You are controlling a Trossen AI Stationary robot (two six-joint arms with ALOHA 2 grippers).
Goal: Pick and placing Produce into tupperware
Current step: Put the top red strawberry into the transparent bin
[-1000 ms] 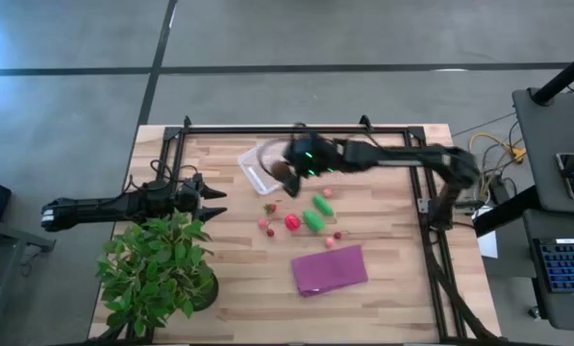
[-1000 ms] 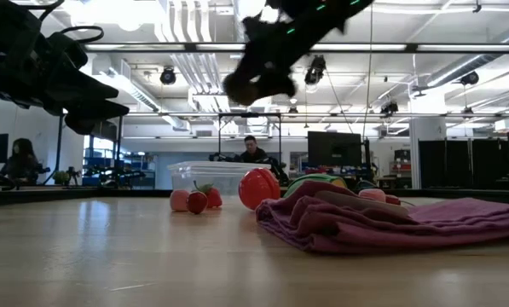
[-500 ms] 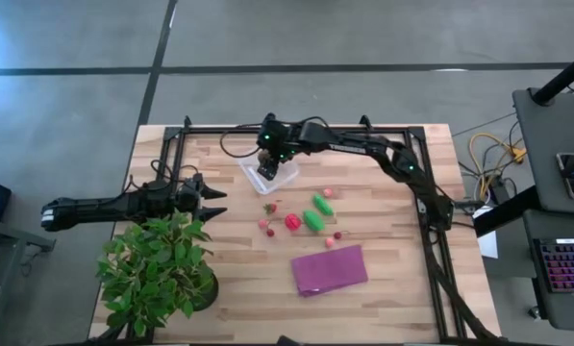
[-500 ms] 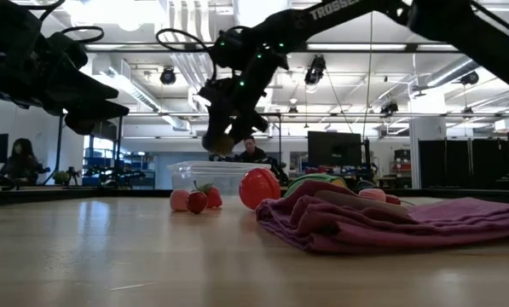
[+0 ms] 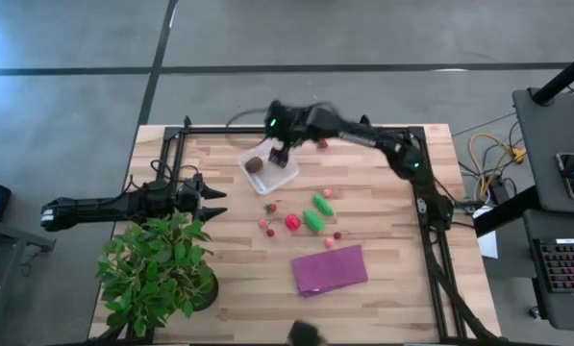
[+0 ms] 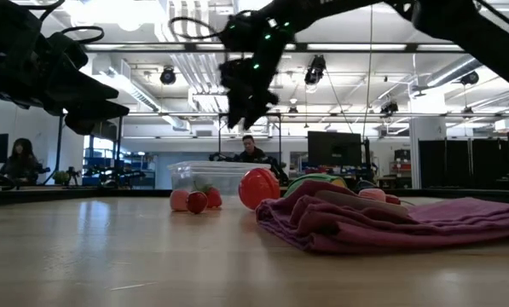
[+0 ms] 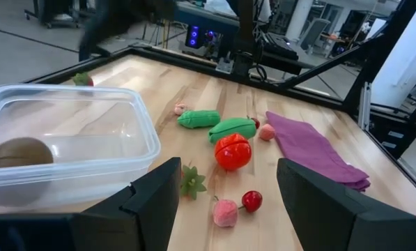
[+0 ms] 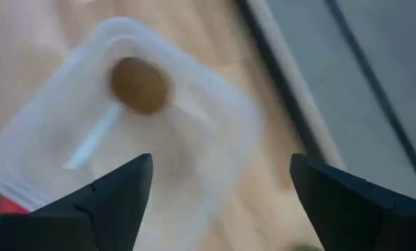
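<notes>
The clear tupperware (image 5: 269, 167) stands at the table's far middle, and the brown ball (image 5: 254, 164) lies in it; both also show in the right wrist view, the tupperware (image 8: 214, 139) and the ball (image 8: 139, 84). My right gripper (image 5: 278, 151) hangs open and empty above the tupperware's far side. Two green pieces (image 5: 316, 211), a red tomato (image 5: 292, 222), pink pieces and small red berries (image 5: 268, 208) lie on the table nearer. My left gripper (image 5: 212, 195) is open and empty at the left, by the plant.
A purple cloth (image 5: 329, 269) lies near the table's front right. A leafy potted plant (image 5: 158, 267) stands at the front left. A black metal frame (image 5: 296, 129) runs along the table's far edge and sides.
My right gripper has carried the brown ball toward the table's left, over the tupperware, and has opened. The ball has dropped and now lies in the tupperware. The gripper has since drawn a little toward the far edge.
</notes>
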